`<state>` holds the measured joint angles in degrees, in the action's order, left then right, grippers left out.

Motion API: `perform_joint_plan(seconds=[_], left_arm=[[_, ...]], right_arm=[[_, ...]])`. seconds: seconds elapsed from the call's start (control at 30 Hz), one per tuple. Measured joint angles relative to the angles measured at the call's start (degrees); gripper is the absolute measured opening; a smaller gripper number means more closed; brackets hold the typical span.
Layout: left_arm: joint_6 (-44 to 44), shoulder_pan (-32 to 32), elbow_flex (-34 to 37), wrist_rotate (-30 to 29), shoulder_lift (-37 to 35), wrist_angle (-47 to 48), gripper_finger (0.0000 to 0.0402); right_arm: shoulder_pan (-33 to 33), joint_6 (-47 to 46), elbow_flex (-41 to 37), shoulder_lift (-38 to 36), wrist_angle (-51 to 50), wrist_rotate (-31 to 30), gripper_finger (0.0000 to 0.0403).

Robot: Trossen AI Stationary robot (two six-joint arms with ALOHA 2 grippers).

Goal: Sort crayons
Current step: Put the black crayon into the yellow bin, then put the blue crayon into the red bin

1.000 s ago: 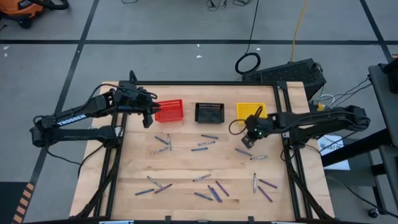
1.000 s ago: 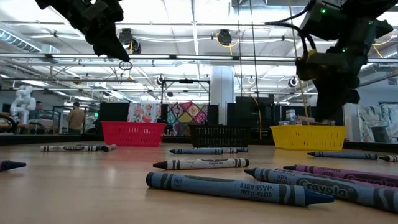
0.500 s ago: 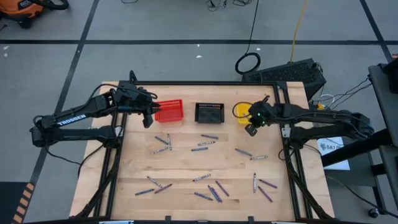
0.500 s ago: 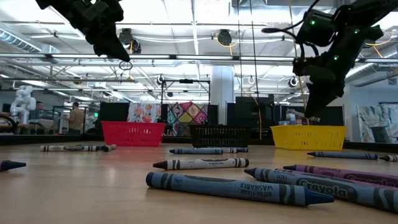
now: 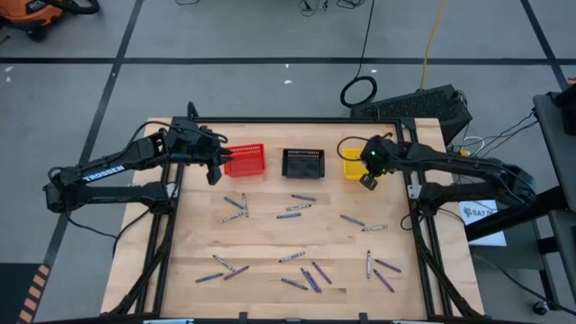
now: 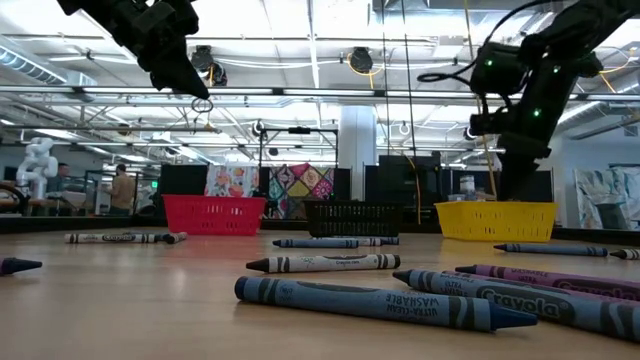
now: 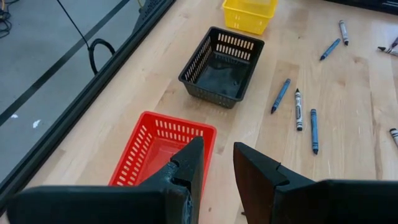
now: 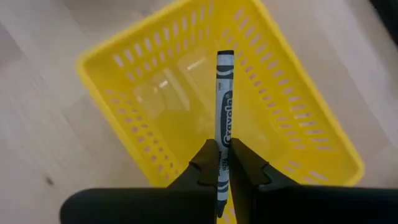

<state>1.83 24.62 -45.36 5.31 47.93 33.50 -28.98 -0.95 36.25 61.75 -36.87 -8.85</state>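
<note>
Several blue, purple and grey crayons (image 5: pixel 297 210) lie flat on the wooden table. Three small baskets stand along the far edge: red (image 5: pixel 245 160), black (image 5: pixel 303 163), yellow (image 5: pixel 355 163). My right gripper (image 5: pixel 367 180) hovers over the yellow basket (image 8: pixel 224 106), shut on a grey crayon (image 8: pixel 223 99). My left gripper (image 5: pixel 214 173) hovers beside the red basket (image 7: pixel 163 149), its fingers slightly apart and empty (image 7: pixel 217 165). My right gripper pinches the grey crayon between its two fingers near one end (image 8: pixel 221 163). The crayon runs along the fingers and sticks out past their tips over the yellow basket, lifted clear of everything.
More crayons lie near the front edge (image 5: pixel 310 277) and close to the low camera (image 6: pixel 380 300). A black frame (image 5: pixel 409 162) borders the table. People and equipment show in the room behind (image 6: pixel 125 190).
My right gripper has gone toward the table's far edge, from the crayons at the right of the table to above the yellow basket, carrying the grey crayon.
</note>
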Motion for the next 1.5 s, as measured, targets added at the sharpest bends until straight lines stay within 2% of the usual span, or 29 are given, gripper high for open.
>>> perform_joint_plan(seconds=[0.27,0.53,1.03,1.3,1.4,1.5], left_arm=[[-0.1,0.0,0.0,0.0,0.0,0.0,0.0093],[-0.2,0.0,0.0,0.0,0.0,0.1,0.0093],[0.1,0.0,0.0,0.3,0.0,0.1,0.0093],[0.2,-0.2,0.0,3.1,0.1,1.2,0.0093],[3.5,-1.7,0.0,6.3,0.1,4.8,0.0093],[7.3,-3.9,0.0,6.0,0.3,7.4,0.0093]], right_arm=[[-0.1,0.3,0.0,7.3,2.8,0.0,0.0003],[-0.1,1.0,0.0,8.6,4.9,-0.1,0.0010],[0.2,-0.5,0.1,7.7,5.8,-3.2,0.0101],[0.2,-1.2,6.0,5.5,3.0,-3.1,0.0112],[0.2,-2.7,9.2,5.0,1.7,-3.1,0.0112],[0.2,-2.9,11.9,5.0,0.1,-3.1,0.0112]])
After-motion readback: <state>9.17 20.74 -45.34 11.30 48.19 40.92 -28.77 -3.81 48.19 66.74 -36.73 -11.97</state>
